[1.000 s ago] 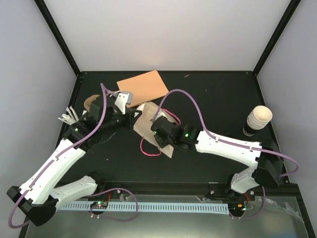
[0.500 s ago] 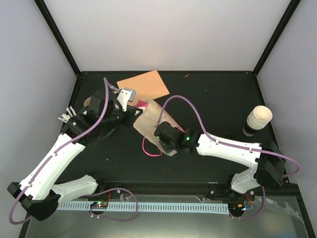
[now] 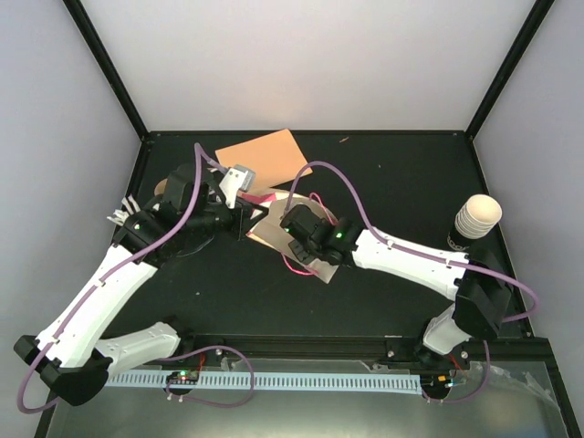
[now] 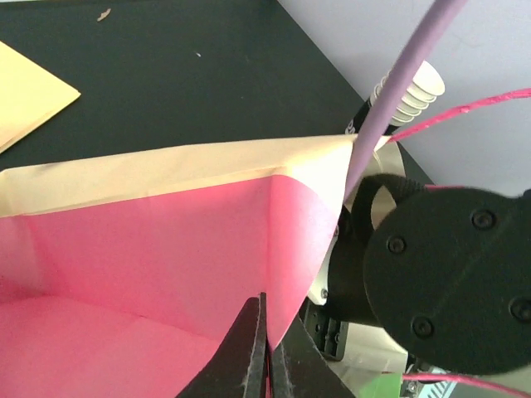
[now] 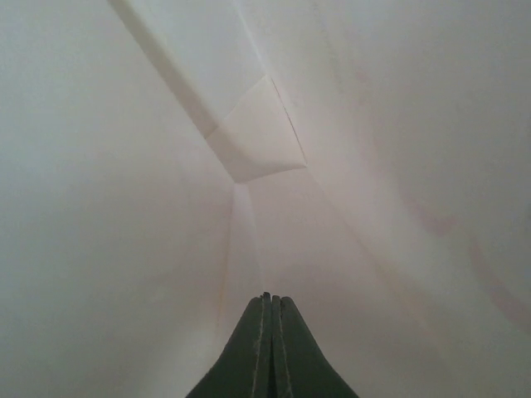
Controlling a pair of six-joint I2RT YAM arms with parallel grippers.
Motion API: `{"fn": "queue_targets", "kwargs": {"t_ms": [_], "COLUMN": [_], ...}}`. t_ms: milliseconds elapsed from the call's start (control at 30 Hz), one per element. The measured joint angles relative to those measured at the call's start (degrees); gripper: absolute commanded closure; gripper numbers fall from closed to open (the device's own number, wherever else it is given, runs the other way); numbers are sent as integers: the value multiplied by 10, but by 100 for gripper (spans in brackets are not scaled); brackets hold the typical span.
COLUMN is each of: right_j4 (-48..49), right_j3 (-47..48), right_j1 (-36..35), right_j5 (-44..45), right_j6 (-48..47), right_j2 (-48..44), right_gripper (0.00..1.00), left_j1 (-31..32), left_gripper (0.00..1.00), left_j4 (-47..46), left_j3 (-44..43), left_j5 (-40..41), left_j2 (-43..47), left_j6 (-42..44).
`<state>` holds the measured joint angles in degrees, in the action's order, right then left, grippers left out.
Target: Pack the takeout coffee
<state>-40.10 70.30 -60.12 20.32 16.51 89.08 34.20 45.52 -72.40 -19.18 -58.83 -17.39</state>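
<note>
The takeout coffee [image 3: 476,222], a cream ribbed cup with a dark base, stands upright at the table's right edge, far from both grippers. It also shows at the top right in the left wrist view, where the takeout coffee [image 4: 412,89] is partly behind a cable. A pink paper bag [image 3: 271,219] with a pale inside [image 4: 166,265] lies mid-table with its mouth lifted. My left gripper [image 4: 267,332] is shut on the bag's rim. My right gripper [image 5: 270,297] is shut and empty, pushed inside the bag, with pale bag walls all around it.
A tan flat sheet [image 3: 265,157] lies behind the bag. At the far left, beyond my left arm, are a brown pulp carrier [image 3: 166,188] and a bundle of white sticks [image 3: 121,215]. The right arm's black wrist [image 4: 452,282] sits close beside the left gripper.
The right gripper has pushed up and back, deeper into the bag. The bag's mouth has risen and now shows its pink outside. The left gripper has kept its hold on the rim.
</note>
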Motion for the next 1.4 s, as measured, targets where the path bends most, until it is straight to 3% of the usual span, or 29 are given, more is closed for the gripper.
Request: {"fn": "queue_targets", "kwargs": {"t_ms": [467, 667, 1067, 1400], "right_j4": [23, 65, 83, 115], "right_j3": [2, -55, -58, -58], "right_j1": [12, -12, -63, -40], "right_j5": [-78, -42, 87, 76], "right_j6": [16, -27, -60, -57], "right_j2": [0, -12, 13, 29], "right_gripper": [99, 99, 99, 99], "left_j1": [0, 2, 23, 45], "left_gripper": [98, 98, 99, 97], "left_j4": [-5, 6, 33, 72], "left_j3": [3, -13, -71, -111], "left_j5": [-15, -16, -18, 10], "left_j2": [0, -10, -59, -94], "left_j6": [-4, -4, -8, -7]}}
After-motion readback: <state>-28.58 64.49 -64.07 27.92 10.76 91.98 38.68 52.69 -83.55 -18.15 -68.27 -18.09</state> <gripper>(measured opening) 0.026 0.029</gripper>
